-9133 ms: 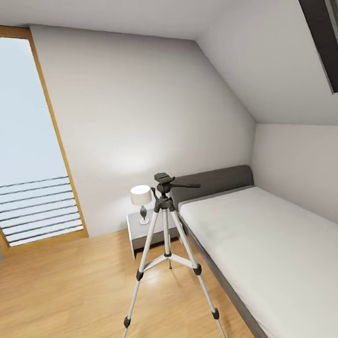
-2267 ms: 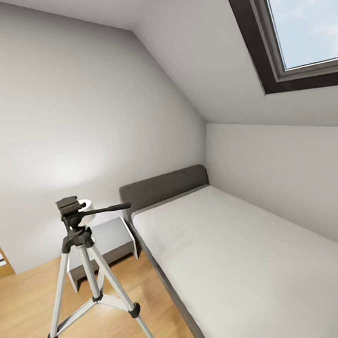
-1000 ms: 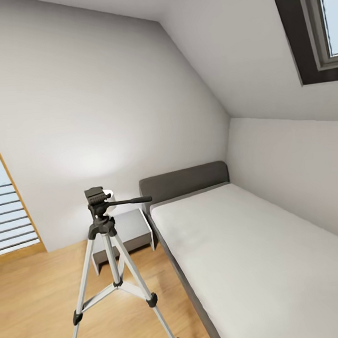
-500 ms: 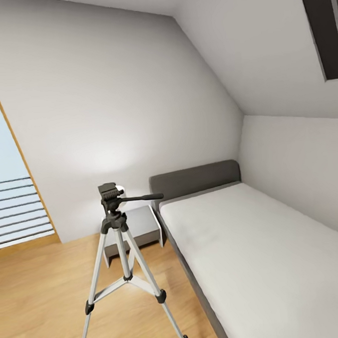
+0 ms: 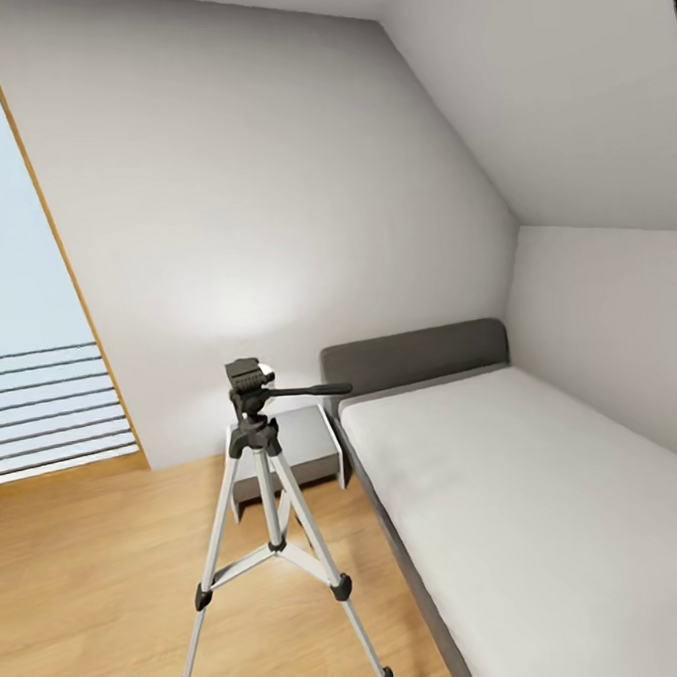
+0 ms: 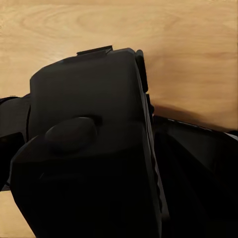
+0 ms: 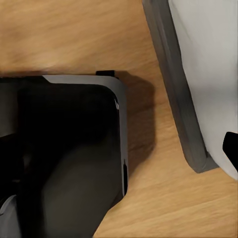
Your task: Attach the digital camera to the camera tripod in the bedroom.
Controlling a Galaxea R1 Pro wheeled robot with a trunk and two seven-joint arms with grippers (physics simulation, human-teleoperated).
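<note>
**Tripod in view, camera close against left wrist cam**

Head view: the camera tripod [image 5: 275,528] stands upright on the light wood floor [image 5: 93,584], left of centre, legs spread, black feet down. Its dark pan head [image 5: 247,376] sits on top with the long handle [image 5: 307,390] pointing right, toward the bed. Nothing mounted on the head.

Just behind the tripod, against the far wall, is a grey bedside table [image 5: 305,446]. A small pale shape peeks out behind the pan head (too hidden to tell what it is). The bed [image 5: 529,507] runs along the right side: white mattress, grey frame, grey headboard [image 5: 414,352] at the far end. The tall window [image 5: 32,327] with a wood frame and horizontal rails is at far left. Sloped ceiling upper right.

Left wrist view: a black body, probably the digital camera [image 6: 94,148], sits very near the lens over the wood floor. No fingers are distinguishable, so I cannot tell the left grip state or whether it holds the body.

Right wrist view: dark grey-edged robot housing [image 7: 69,148] over the floor, with the bed's grey frame [image 7: 173,89] and white mattress edge beside it. Cannot tell the right fingers' state either.
</note>
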